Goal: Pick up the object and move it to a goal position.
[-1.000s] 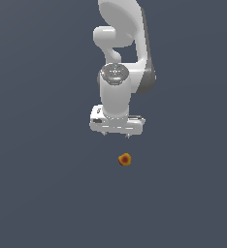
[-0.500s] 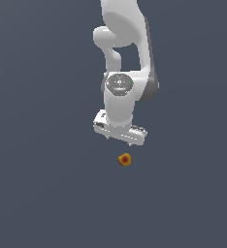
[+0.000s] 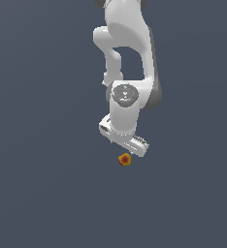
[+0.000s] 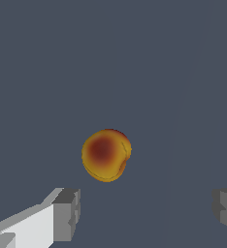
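The object (image 3: 124, 160) is a small rounded lump, orange-yellow with a darker red patch on its upper face, and it lies by itself on the flat slate-grey desk (image 3: 42, 193). In the wrist view the object (image 4: 106, 155) shows as a slightly dented ball with a faint seam along one side, the red patch sitting toward one half of it. Just above it in the exterior view hangs the white gripper (image 3: 127, 145), tilted so that one end sits lower toward the exterior view's right, with the lump showing just below its lower edge; whether the two touch cannot be told from that view. In the wrist view the gripper (image 4: 144, 213) has its fingers (image 4: 67, 214) spread wide apart, one grey pad on each side of the picture, and the lump lies in the open gap ahead of them, nearer to one finger than the other and touching neither. Behind the gripper the white arm (image 3: 127, 53) rises in a bent column to the upper edge of the exterior view. No other thing lies on the desk near the lump, and nothing stands between it and the fingers.
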You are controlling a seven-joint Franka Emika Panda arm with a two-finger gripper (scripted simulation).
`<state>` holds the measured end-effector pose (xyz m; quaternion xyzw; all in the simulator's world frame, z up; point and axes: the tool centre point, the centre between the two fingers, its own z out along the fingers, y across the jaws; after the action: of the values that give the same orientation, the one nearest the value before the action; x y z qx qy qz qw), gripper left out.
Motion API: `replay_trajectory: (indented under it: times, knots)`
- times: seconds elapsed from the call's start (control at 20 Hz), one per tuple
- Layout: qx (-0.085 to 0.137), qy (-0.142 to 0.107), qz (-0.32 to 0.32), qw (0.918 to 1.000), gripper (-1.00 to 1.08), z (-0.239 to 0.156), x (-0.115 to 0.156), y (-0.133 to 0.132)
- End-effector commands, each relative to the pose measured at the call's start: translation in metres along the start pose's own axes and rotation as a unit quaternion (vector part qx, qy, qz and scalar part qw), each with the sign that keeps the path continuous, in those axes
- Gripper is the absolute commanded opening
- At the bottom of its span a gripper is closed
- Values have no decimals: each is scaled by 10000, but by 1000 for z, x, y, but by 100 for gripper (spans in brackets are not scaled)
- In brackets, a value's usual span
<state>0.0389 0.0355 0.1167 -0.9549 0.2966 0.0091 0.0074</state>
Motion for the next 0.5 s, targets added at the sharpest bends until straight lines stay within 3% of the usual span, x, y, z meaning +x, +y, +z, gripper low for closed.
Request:
replay_trajectory:
  times: [0.0,0.45]
  knots:
    - [-5,16,318,9995,100,5,2,-5]
    - [-19,76,1285,9917,100,23,6,-21]
